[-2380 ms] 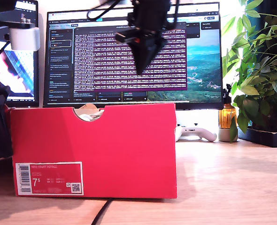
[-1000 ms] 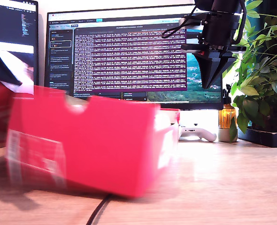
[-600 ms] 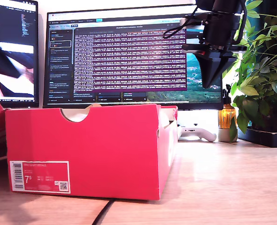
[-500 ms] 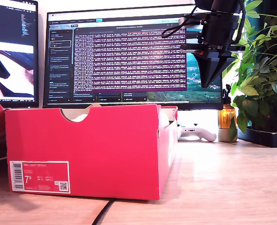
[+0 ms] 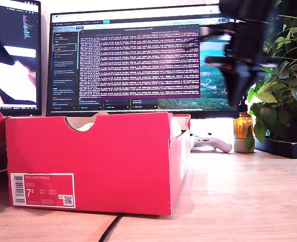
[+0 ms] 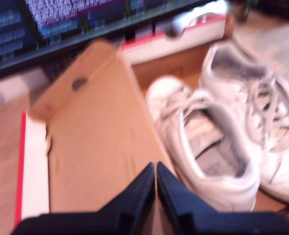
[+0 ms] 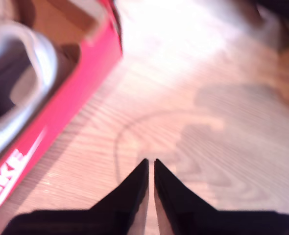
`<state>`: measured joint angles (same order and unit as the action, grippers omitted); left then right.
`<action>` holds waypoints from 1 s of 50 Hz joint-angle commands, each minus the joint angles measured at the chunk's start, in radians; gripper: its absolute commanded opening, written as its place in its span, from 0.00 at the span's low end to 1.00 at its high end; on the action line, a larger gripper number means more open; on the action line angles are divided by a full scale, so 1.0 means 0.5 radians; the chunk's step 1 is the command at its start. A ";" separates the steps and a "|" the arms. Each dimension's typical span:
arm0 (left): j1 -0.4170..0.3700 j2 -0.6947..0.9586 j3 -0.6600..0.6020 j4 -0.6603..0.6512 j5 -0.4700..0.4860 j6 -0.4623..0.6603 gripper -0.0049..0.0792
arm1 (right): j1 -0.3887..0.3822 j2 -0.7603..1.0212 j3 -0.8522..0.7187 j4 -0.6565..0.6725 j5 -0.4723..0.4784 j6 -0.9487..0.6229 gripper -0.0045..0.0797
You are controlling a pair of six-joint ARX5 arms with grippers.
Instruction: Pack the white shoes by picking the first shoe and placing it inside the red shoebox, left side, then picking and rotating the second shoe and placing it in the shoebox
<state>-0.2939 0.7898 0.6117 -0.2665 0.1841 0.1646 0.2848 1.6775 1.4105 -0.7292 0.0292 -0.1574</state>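
white shoes (image 6: 223,142) | both inside red shoebox (image 5: 93,161) (side by side)

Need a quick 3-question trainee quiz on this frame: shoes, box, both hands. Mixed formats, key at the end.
1. True or false: both white leather low-top sneakers lie inside the bright red cardboard shoebox.
2. Pick one: my second hand hangs over A) the shoebox, B) the bare wooden tabletop, C) a sneaker.
3. Fill in: the jaws of my first hand are ___ and hold nothing.
Key: 1 true; 2 B; 3 shut.
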 commanded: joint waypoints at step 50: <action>0.484 -0.446 -0.856 1.008 0.053 -0.278 0.04 | -0.584 -1.199 -1.995 1.985 -0.018 0.024 0.04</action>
<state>-0.0620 0.5858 0.2047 0.2081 0.2131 0.0288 -0.0063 1.0832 0.4381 0.2321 0.0315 -0.1535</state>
